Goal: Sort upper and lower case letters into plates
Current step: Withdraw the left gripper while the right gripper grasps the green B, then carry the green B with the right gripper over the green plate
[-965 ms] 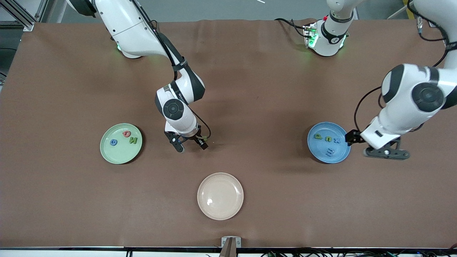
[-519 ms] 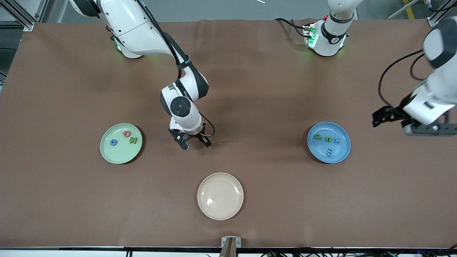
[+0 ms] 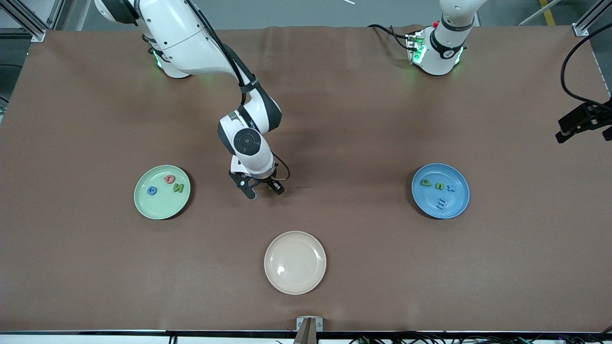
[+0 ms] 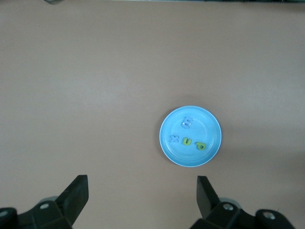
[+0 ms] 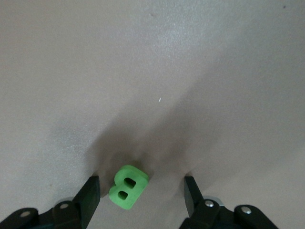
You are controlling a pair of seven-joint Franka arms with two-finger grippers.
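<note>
Brown cloth is covering the tabletop (image 3: 363,119), creasing slightly along the bases' edge. Grey floor (image 3: 287,12) is showing past it; aluminium framing (image 3: 21,19) is standing at the corners.

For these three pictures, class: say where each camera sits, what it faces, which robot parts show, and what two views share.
Front view: high across the table, facing both bases; right gripper low between the plates, left gripper at the table's edge.
Left wrist view: looks down on the blue plate between open fingers.
Right wrist view: close above the green B between its fingers.
Shared: front and left wrist views both show the blue plate.
</note>
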